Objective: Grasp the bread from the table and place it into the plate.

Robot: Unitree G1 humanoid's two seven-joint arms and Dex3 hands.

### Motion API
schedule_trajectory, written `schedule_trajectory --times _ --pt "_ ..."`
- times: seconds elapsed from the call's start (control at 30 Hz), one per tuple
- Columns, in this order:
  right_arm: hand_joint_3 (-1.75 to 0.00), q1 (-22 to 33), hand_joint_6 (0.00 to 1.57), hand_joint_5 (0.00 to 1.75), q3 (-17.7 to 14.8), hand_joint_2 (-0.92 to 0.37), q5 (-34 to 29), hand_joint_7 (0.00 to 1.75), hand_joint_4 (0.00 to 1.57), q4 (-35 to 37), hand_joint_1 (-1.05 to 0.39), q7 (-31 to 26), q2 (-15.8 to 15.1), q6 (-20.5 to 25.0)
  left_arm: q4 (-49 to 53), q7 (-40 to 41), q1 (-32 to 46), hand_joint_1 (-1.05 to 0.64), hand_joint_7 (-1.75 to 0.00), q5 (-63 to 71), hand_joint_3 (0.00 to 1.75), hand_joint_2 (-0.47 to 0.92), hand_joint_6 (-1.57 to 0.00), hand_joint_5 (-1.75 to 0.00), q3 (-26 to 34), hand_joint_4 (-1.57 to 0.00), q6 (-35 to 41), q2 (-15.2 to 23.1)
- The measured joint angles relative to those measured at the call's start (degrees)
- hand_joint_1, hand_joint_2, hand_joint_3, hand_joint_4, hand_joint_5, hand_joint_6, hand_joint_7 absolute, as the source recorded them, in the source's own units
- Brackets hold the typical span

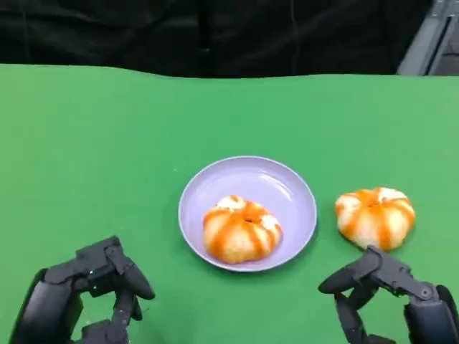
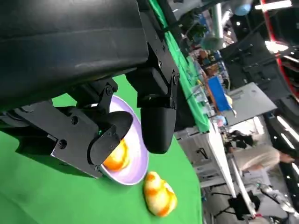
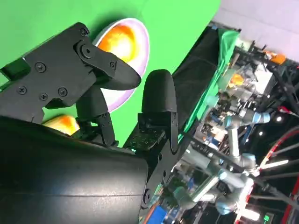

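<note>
- Desk (image 1: pixel 86 143): green surface, running back to a dark backdrop at the far edge.
- Plate (image 1: pixel 287 188): lilac, round, shallow, near the middle of the desk in the head view. Also seen from the left wrist view (image 2: pixel 135 161) and the right wrist view (image 3: pixel 142 42).
- Bread in the plate (image 1: pixel 241 228): round bun, orange-glazed with pale stripes, sitting toward the plate's near-left part. Partly hidden behind the fingers in both wrist views.
- Second bread (image 1: pixel 375 216): same kind of bun, lying on the desk just beside the plate, on the robot's right, not touching the rim. Left wrist view shows it on the green just past the plate's edge (image 2: pixel 159 194); right wrist view shows a sliver of it behind the fingers (image 3: pixel 60 124).
- Left hand (image 1: pixel 100 290): low at the near left edge of the desk, well apart from the plate. Fingers apart, nothing between them.
- Right hand (image 1: pixel 373 287): near right edge, just short of the second bread, its fingertips well above the desk, clear of the bun. Fingers mostly closed, holding nothing.
- Right wrist view: other robot arms and lab clutter beyond the desk, blurred.
</note>
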Motion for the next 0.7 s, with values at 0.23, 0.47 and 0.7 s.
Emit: schedule_trajectory --times 0.23,0.47,0.7 --pt "-1.10 0.0 0.71 1.57 -0.4 -0.46 0.1 1.19 0.73 0.0 -0.17 0.7 -0.2 -0.1 1.5 0.7 -1.0 0.07 -1.63 1.8 1.35 0.41 -0.75 -1.75 0.8 -0.86 -0.4 -0.7" --pt "-1.10 0.0 0.71 1.57 -0.4 -0.46 0.2 1.19 0.73 0.0 -0.17 0.9 -0.1 -0.2 1.6 0.7 -1.3 0.07 -1.62 2.0 1.36 0.40 -0.75 -1.75 0.9 -0.86 -0.4 -1.1" --pt "-1.13 0.1 0.72 1.59 -0.5 -0.46 0.9 1.20 0.74 -0.1 -0.13 1.3 -0.2 -0.6 2.7 0.7 -1.7 0.04 -1.56 1.9 1.43 0.34 -0.78 -1.75 0.9 -0.83 -0.4 -1.2"
